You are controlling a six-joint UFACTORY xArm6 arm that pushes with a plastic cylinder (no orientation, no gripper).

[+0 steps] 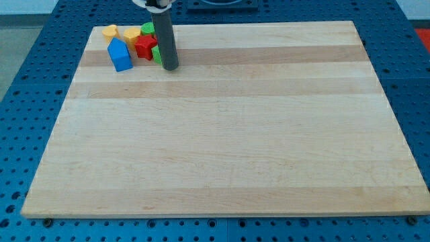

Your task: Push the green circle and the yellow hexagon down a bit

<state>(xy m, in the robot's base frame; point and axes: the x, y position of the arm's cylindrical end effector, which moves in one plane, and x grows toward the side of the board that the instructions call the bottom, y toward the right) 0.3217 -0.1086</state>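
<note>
A tight cluster of blocks sits at the board's top left corner. A green block (pixel 147 29), rounded like a circle, is at the cluster's top right, partly hidden behind my rod. A yellow block (pixel 132 33), seemingly the hexagon, lies just left of it. A second yellow block (pixel 109 31) lies further left; its shape is unclear. My tip (pixel 170 68) rests on the board just right of and below the cluster, next to a second green block (pixel 156 54).
A red block (pixel 144 47) sits in the cluster's middle. A blue house-shaped block (pixel 120 56) is at its lower left. The wooden board (pixel 228 134) lies on a blue perforated table (pixel 27 81).
</note>
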